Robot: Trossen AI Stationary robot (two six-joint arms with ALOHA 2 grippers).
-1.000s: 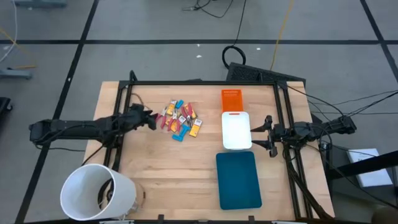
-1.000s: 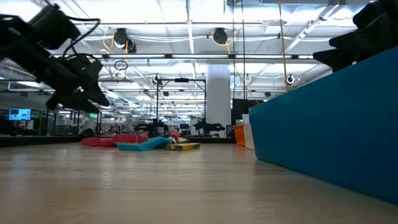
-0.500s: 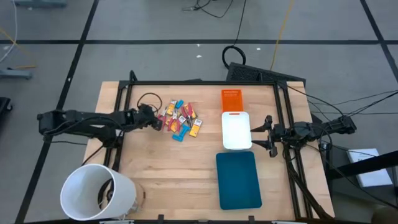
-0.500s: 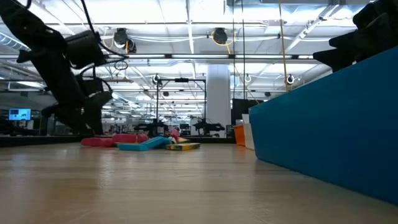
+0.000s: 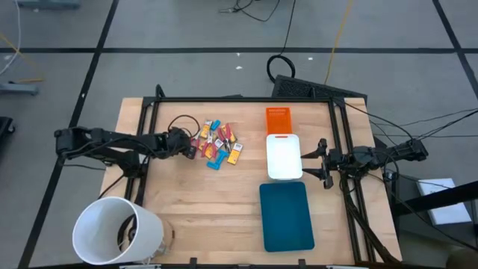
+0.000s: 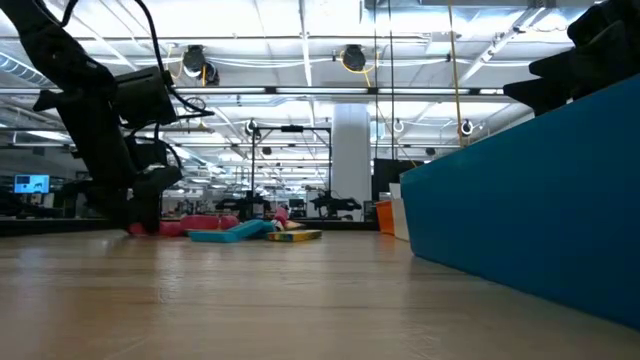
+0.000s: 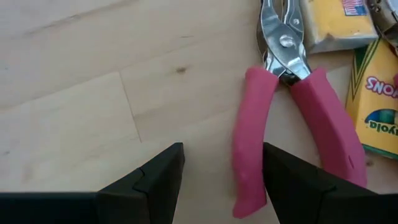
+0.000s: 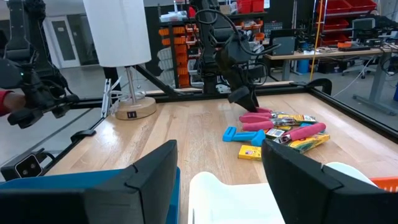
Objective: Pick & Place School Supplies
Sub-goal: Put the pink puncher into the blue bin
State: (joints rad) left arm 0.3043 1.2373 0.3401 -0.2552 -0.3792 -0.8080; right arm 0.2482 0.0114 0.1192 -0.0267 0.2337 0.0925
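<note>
- Pink-handled tool: at the supply pile's left edge; looks rigid, light, handles smooth. Take one handle mid-length.
- Your left gripper: open, empty, just short of it.
- Right gripper: open, empty, beside the white tray.

Two slim black jointed arms trail looping black cables; the left end effector has two matte black, wedge-shaped fingers.

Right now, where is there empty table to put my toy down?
Bare wood lies between the big white bucket and the flat teal tray, below the pile of small school supplies. It is crowded at that pile, where the left gripper reaches in.
</note>
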